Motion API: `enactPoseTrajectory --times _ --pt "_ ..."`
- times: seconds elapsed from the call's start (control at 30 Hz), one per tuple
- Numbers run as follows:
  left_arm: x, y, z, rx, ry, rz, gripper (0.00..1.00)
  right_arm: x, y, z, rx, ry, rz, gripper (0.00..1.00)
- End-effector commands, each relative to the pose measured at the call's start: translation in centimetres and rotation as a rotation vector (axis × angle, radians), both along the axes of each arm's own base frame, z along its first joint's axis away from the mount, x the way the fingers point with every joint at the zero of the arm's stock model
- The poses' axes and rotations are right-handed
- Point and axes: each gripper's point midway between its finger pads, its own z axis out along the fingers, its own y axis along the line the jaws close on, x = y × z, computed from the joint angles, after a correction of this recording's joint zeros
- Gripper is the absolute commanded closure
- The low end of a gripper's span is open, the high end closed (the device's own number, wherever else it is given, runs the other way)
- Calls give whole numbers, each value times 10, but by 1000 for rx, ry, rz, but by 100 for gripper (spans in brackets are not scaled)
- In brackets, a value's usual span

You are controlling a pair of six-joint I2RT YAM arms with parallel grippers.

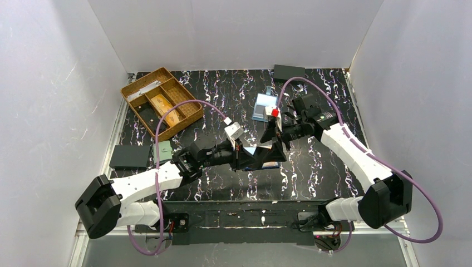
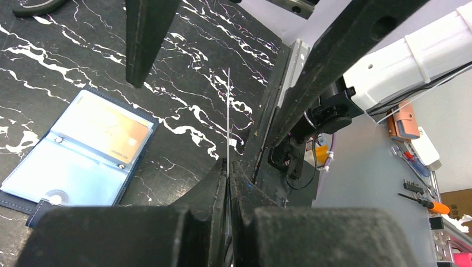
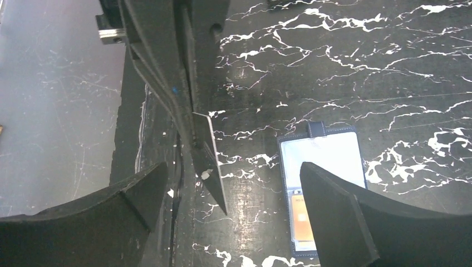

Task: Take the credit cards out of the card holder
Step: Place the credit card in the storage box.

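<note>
Item: card removal, mid-task. Left gripper (image 2: 228,172): jaws closed tight on the lower edge of one card (image 2: 228,111), held upright above the table (image 1: 311,167) and seen edge-on, so its colour is not readable. Right gripper (image 3: 234,167): jaws spread wide, nothing held, its fingers standing either side of that card without touching it. Holder (image 2: 72,161): lying open and flat on the table below both grippers, pale blue slots up, snap tab at one end. Orange card (image 2: 119,133): seated in one slot of the holder, not yet drawn out. Hazards, as judged: the grip takes only a narrow strip of a thin, slick card, so any knock from the nearby right fingers could pivot it or drop it back onto the holder. The holder is loose and light, so pulling the orange card without pinning the holder would likely drag the whole thing across the table. A flat-seated card offers little edge, so fingers may skid.
</note>
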Motion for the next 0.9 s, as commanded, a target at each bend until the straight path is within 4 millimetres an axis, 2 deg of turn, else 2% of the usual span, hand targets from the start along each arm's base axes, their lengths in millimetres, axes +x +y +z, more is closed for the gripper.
enactPoseTrajectory --times 0.0,0.07,0.2,0.3,0.4,0.47,0.5,0.6,0.67,0.73,0.87 --pt "3 -6 13 -17 -45 0 100 1 2 10 20 -14 -20 7" --pt "3 -5 11 -15 -43 6 100 -5 3 12 34 -3 3 19" --pt "4 -3 10 -14 -41 24 100 -17 3 15 57 14 39 54" --pt "6 -1 10 -16 -37 41 100 -25 3 14 60 33 67 72" --pt "8 0 10 -20 -19 65 99 -31 3 14 58 42 95 96" --pt "14 2 10 -28 11 113 90 -32 2 16 51 30 99 99" --pt "18 6 9 -33 40 150 80 -31 1 17 45 21 95 99" --pt "30 24 4 -85 206 279 39 -20 -3 18 -6 -34 51 99" --pt "37 37 3 -145 359 335 20 -7 -8 17 -68 -89 -3 99" --pt "40 47 3 -201 513 355 12 3 -13 18 -110 -145 -39 99" --pt "41 52 6 -281 765 373 10 19 -18 28 -142 -263 -53 99"
